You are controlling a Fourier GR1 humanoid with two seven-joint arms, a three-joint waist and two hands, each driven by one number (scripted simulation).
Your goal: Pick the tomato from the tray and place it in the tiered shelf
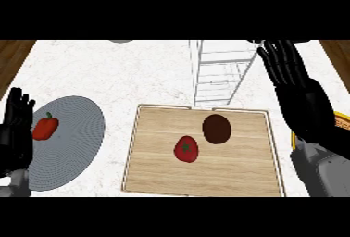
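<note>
two things lay on the tray [157, 176]; right hand [290, 78], fingers spread straight, should reach below its fingertips for the tomato [186, 149].

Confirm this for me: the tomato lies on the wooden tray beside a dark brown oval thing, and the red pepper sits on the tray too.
Not quite. The tomato does lie on the wooden tray beside the dark brown oval thing, but the red pepper sits on the grey plate to the tray's left, as the head view shows.
</note>
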